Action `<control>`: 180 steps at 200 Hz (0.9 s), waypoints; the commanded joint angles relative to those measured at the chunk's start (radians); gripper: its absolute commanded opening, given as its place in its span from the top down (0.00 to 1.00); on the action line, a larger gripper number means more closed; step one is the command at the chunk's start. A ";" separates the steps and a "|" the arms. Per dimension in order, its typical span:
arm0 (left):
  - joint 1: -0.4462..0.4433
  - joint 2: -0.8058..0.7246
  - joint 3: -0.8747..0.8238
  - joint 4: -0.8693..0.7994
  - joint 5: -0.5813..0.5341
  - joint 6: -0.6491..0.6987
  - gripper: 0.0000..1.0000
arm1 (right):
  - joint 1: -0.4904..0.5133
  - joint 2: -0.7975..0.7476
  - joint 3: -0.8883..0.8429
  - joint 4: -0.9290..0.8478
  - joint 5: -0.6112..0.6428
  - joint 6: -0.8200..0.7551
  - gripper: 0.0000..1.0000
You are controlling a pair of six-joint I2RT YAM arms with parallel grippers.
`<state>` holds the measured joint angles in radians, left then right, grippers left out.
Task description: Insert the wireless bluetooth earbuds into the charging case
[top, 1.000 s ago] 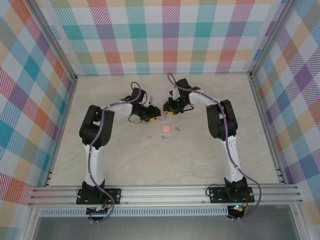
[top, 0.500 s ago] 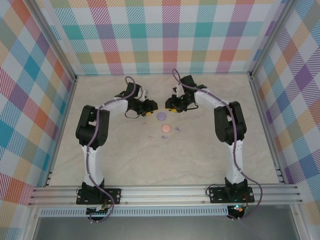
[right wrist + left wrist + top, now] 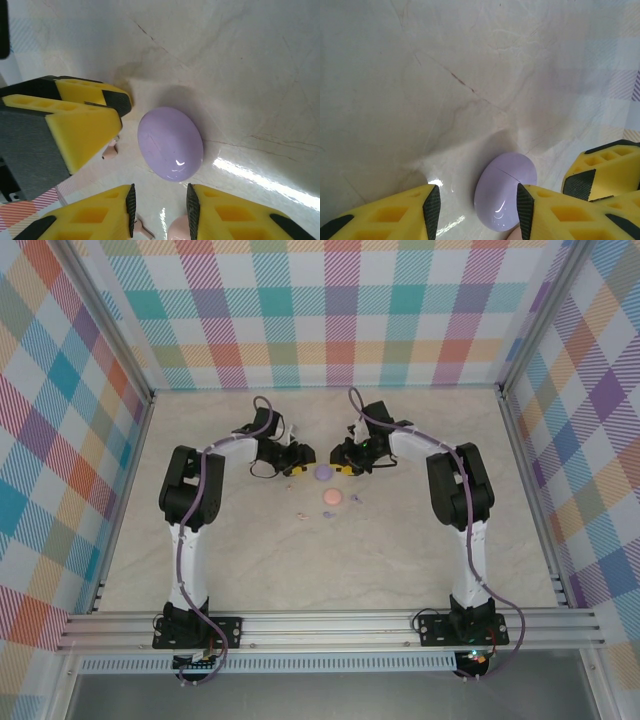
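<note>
Since your left gripper (image 3: pixel 477 207) stands part open and empty, with the case (image 3: pixel 506 195) lying just beyond its fingertips, close gently and squarely across the shell so it cannot squirt out. Your right gripper (image 3: pixel 160 207), narrow and holding nothing, hovers just short of the case. By my reading it should work the lid seam. Nearer you than the case, the earbuds (image 3: pixel 326 513) lie loose around the pink disc (image 3: pixel 331 499).

Pink disc (image 3: pixel 176 232) cut off at bottom edge; earbuds (image 3: pixel 301 515) tiny.
</note>
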<state>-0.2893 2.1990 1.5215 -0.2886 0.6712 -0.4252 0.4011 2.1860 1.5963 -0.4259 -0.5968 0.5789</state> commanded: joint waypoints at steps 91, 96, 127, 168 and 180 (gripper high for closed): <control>-0.021 0.027 0.007 -0.017 0.096 0.015 0.55 | 0.016 0.106 0.054 0.005 -0.036 0.026 0.73; -0.022 0.028 0.007 -0.017 0.101 0.016 0.55 | 0.016 0.108 0.058 0.001 -0.034 0.024 0.74; -0.025 0.026 -0.004 -0.020 0.114 0.018 0.55 | 0.016 0.124 0.084 -0.026 -0.020 0.009 0.76; -0.027 0.005 -0.050 0.002 0.110 -0.016 0.55 | 0.018 0.129 0.082 -0.032 -0.014 0.004 0.76; -0.028 -0.004 -0.065 0.003 0.105 -0.028 0.55 | 0.018 0.129 0.077 -0.030 -0.014 0.004 0.76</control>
<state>-0.3099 2.2044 1.4986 -0.2760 0.7609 -0.4305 0.4126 2.2921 1.6665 -0.4301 -0.6193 0.5911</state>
